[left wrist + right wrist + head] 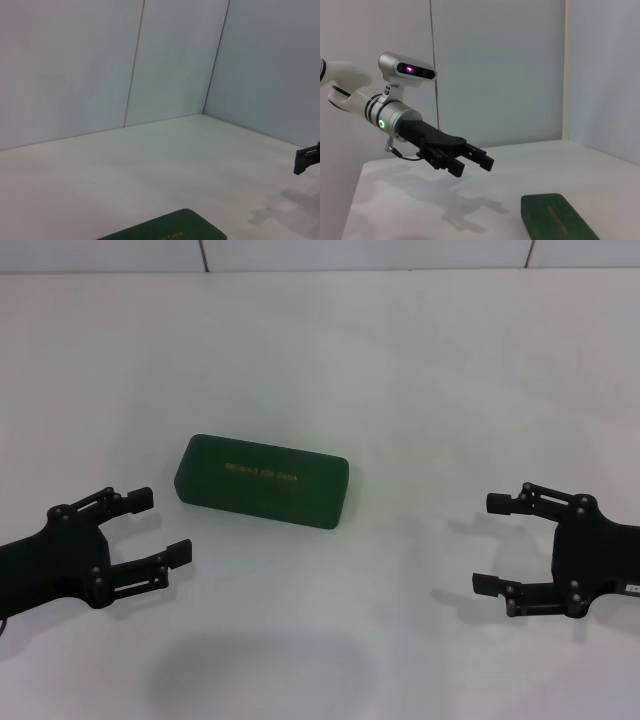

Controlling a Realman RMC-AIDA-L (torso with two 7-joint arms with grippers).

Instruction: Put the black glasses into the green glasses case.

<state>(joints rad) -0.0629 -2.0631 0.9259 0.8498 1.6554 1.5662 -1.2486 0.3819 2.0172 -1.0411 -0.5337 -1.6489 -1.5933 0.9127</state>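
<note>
The green glasses case (262, 481) lies shut on the white table (420, 380), its lid up with a line of small gold lettering (262, 474) across the top. It sits ahead of the left gripper (160, 527) and a little to that gripper's inner side, near but not touching; it is well apart from the right gripper (492, 543), off to that gripper's inner side. The black glasses do not show in any view.

Both grippers hover low over the table with their fingers spread wide and nothing between them, fingertips pointing inward toward each other. The left wrist view catches only the far end of the case (170, 228) and one dark fingertip (306, 159) of the right gripper farther off. The right wrist view shows the left gripper (475, 162) on its silver-and-white arm (375, 107), with the case (555, 216) lying nearer the camera.

The tabletop is plain, matt white, with soft shadows under each gripper. Pale grey wall panels (175, 60) with thin vertical seams stand behind and beside the table.
</note>
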